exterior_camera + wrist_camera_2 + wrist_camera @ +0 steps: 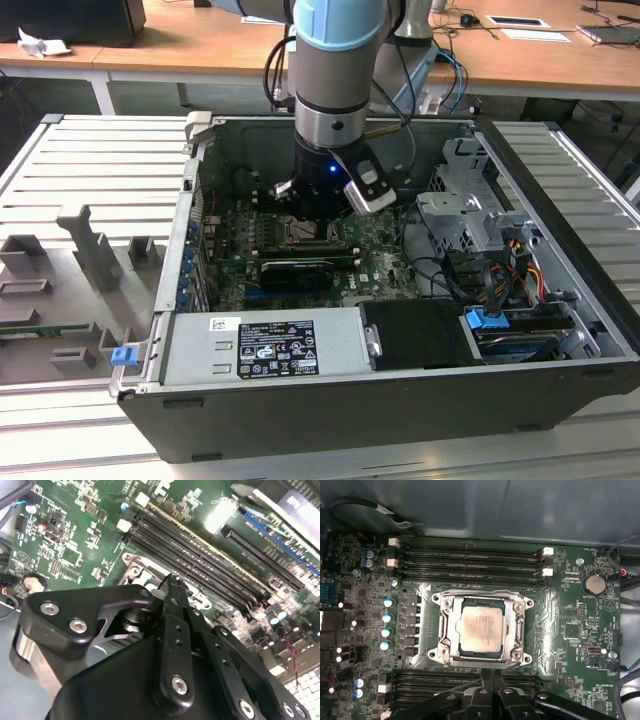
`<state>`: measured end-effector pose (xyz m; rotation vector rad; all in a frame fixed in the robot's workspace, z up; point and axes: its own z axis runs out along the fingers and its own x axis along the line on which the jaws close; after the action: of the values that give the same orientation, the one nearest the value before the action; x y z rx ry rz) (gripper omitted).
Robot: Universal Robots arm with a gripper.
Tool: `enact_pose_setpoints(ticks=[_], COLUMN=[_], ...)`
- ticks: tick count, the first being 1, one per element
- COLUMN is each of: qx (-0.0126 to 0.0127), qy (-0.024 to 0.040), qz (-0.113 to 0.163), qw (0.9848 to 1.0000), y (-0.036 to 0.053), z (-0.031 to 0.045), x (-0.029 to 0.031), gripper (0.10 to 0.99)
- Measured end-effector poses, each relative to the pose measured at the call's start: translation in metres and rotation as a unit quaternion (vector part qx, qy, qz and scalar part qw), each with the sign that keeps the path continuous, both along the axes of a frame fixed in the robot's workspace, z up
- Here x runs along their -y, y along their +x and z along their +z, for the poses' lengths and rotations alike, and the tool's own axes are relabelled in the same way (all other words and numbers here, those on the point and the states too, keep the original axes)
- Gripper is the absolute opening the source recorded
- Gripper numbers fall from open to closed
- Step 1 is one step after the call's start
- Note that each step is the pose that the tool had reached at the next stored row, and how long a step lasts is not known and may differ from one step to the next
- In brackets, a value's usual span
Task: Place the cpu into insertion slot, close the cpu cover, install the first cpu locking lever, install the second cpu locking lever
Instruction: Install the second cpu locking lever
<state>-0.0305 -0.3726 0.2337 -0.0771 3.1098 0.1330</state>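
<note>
The cpu [479, 629] sat seated in the insertion slot [445, 652], with the cpu cover [519, 630] apparently lying down around it, just ahead of the gripper [491, 675], whose fingers were pressed together with nothing between them. Judged step: placing done, cover seemingly closed, no locking lever in hand; I could not make out either lever's position. The next move would call for a precise hook and press at the socket edge.

The cpu [481, 630] lies in the insertion slot [446, 630], between memory slots [470, 560].
</note>
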Motion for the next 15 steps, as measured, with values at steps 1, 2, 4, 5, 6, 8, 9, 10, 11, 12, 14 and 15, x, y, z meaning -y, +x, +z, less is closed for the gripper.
enact_pose_setpoints(ticks=[1,2,4,5,6,8,9,10,11,12,14,15], qx=[0.0001,0.0000,0.0000,0.0001,0.0000,0.0000,0.0000,0.0001,0.0001,0.0001,0.0001,0.0000], qy=[0.0011,0.0020,0.0043,0.0054,0.0054,0.0070,0.0092,0.0108,0.0111,0.0120,0.0152,0.0158], qz=[0.000,0.000,0.001,0.001,0.001,0.002,0.002,0.002,0.002,0.002,0.005,0.008], qw=[1.0000,1.0000,1.0000,1.0000,1.0000,1.0000,1.0000,0.9999,0.9999,0.9999,0.9999,0.9998], y=[-0.0028,-0.0061,-0.0128,-0.0162,-0.0178,-0.0192,-0.0222,-0.0248,-0.0264,-0.0282,-0.0310,-0.0321], z=[-0.0002,-0.0003,-0.0009,-0.0027,-0.0064,-0.0136,-0.0137,-0.0137,-0.0137,-0.0137,-0.0138,-0.0138], x=[0.0002,0.0002,0.0004,0.0003,0.0004,0.0008,0.0012,0.0017,0.0020,0.0030,0.0042,0.0046], gripper=[0.106,0.106,0.106,0.106,0.106,0.106,0.106,0.106,0.106,0.106,0.106,0.106])
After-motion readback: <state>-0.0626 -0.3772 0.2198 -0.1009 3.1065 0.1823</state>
